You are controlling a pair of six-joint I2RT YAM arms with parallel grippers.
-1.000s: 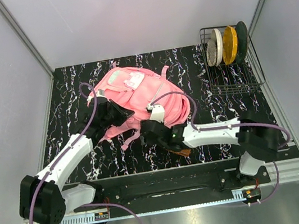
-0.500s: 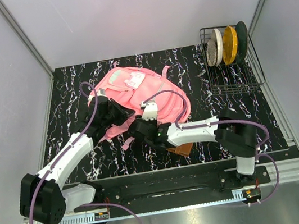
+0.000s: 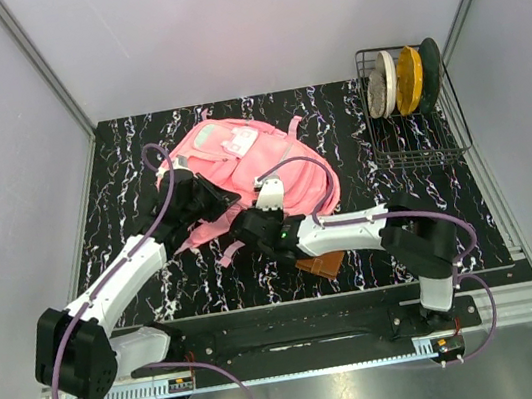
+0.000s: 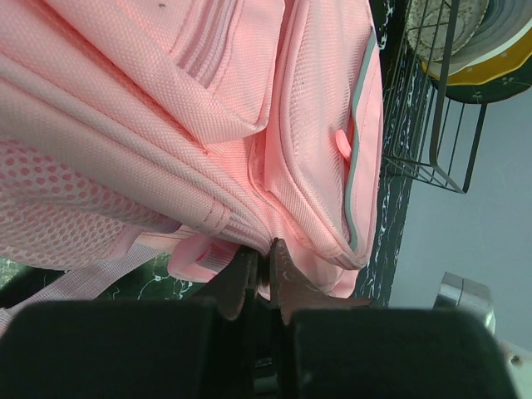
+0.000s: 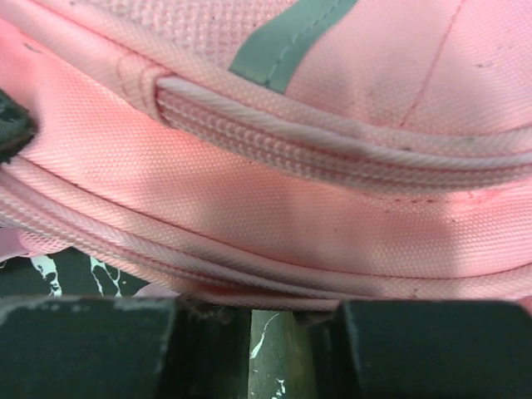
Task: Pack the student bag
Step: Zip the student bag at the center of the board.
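The student bag [image 3: 240, 163], a big pink backpack with a mint-trimmed pocket and a white label, lies in the middle of the black marbled table. My left gripper [image 3: 208, 205] is at its left near edge, shut on a fold of the pink fabric [image 4: 249, 224]; the left wrist view has the two fingers [image 4: 237, 283] pressed together on that seam. My right gripper [image 3: 246, 229] is against the bag's near edge. In the right wrist view pink cloth [image 5: 274, 191] fills the frame, and the right gripper [image 5: 283, 309] shows a narrow gap with bare table in it, the bag's hem lying over the tips.
A wire rack [image 3: 414, 125] with four upright plates stands at the back right, also seen as the rack [image 4: 432, 108] from the left wrist. A flat brown thing [image 3: 319, 265] lies on the table under the right forearm. Grey walls close in the sides.
The right gripper has slid in to the bag's near edge, and its jaws have narrowed. More of the brown thing shows. The left arm has not moved.
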